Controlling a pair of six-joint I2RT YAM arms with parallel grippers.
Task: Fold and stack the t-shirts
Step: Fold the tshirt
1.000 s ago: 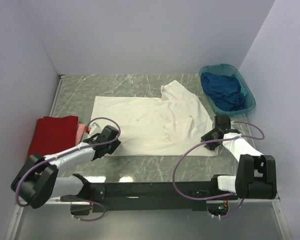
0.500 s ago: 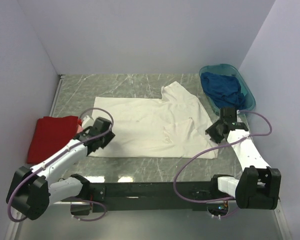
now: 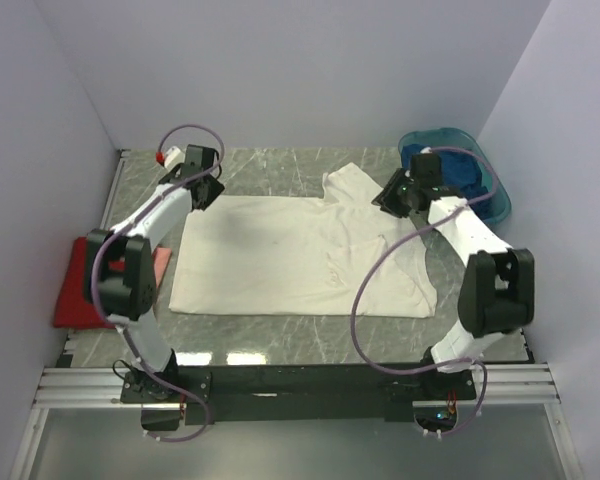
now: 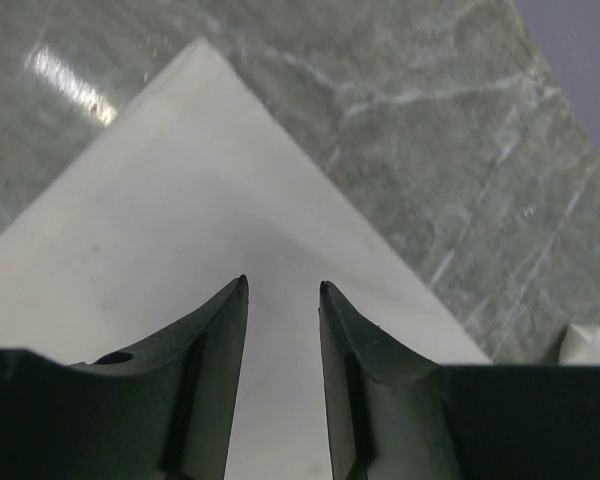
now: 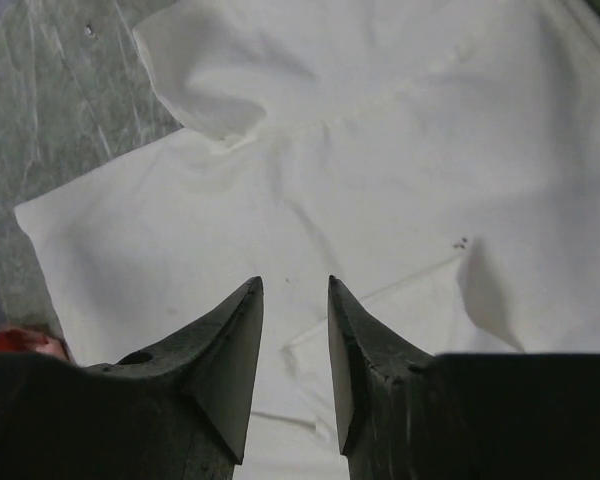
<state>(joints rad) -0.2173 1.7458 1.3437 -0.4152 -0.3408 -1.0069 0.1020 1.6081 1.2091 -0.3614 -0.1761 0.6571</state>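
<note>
Top external view shows the cream-white t-shirt (image 3: 290, 260) spread flat across the middle of the marble-patterned table (image 3: 280, 165). Its one sleeve (image 3: 352, 183) is turned up toward the far edge.

The left arm (image 3: 140, 235) reaches from the near edge up the left side. Its elbow covers part of the red t-shirt (image 3: 75, 290), which lies folded at the table's left edge. A pink patch (image 3: 161, 263) lies just beside the red shirt; what it is cannot be told. The right arm (image 3: 470, 240) runs along the right side, its forearm crossing the cream shirt's right edge. Purple cables (image 3: 365, 300) loop off both arms, one hanging across the shirt's near right corner. A black rail (image 3: 310, 381) spans the near edge.

The teal basin (image 3: 498, 203) stands in the far right corner and holds the dark blue t-shirt (image 3: 472, 172), bunched up. The right wrist hides the basin's left rim.

The left gripper (image 3: 202, 186) hangs over the cream shirt's far left corner. In the left wrist view its jaws stand parted with nothing between them, above that pointed corner (image 4: 195, 120).

The right gripper (image 3: 398, 192) is over the shirt's far right part, near the sleeve. In the right wrist view its jaws are likewise apart and hold nothing, with the curled sleeve (image 5: 205, 85) beyond the tips. A few tiny dark specks (image 5: 460, 241) mark the fabric.
</note>
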